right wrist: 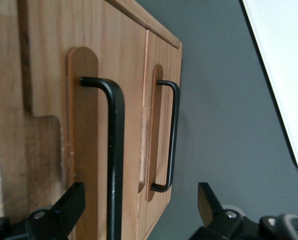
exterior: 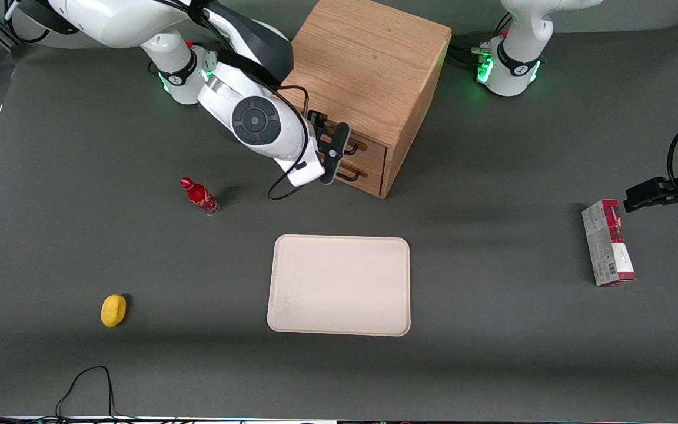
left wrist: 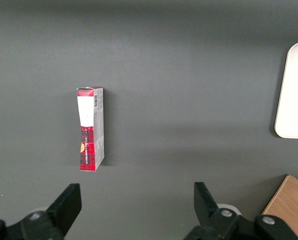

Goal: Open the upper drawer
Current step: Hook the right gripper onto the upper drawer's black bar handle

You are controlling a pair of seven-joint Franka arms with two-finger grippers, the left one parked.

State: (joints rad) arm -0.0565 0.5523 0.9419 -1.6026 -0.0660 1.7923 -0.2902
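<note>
The oak cabinet (exterior: 368, 70) stands at the back of the table, its two drawers facing the working arm's end. The upper drawer (exterior: 372, 152) looks shut, with its black bar handle (exterior: 355, 147) in front of it. The lower drawer (exterior: 368, 178) is shut too. My right gripper (exterior: 341, 154) is directly in front of the drawer fronts, open. In the right wrist view the upper drawer's handle (right wrist: 115, 155) runs down between my spread fingers (right wrist: 71, 205), untouched by either. The gripper (right wrist: 141, 210) holds nothing. The lower drawer's handle (right wrist: 172, 135) lies beside it, nearer the table.
A beige tray (exterior: 339, 285) lies nearer the front camera than the cabinet. A red bottle (exterior: 199, 196) stands close to my arm. A yellow object (exterior: 113, 310) lies toward the working arm's end. A red and grey box (exterior: 608, 242) lies toward the parked arm's end.
</note>
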